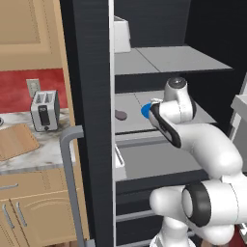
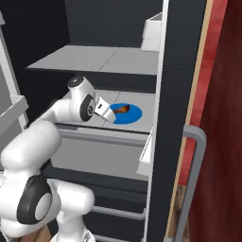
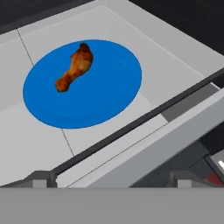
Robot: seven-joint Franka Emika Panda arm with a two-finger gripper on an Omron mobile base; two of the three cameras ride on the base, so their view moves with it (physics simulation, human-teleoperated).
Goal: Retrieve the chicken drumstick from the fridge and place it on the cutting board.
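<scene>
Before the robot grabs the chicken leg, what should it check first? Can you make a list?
1. Fridge door open: ok, the shelves are in plain sight.
2. Chicken drumstick findable: ok, it lies on the blue plate on a middle shelf.
3. Gripper ready: ok, it is open and holds nothing.
4. Gripper close enough: not ok, its tips are short of the shelf edge, apart from the drumstick.
5. Path clear: ok, nothing lies between gripper and plate; the mauve-brown lump sits off to one side.
6. Cutting board free: ok, its top looks bare, beside the toaster.
</scene>
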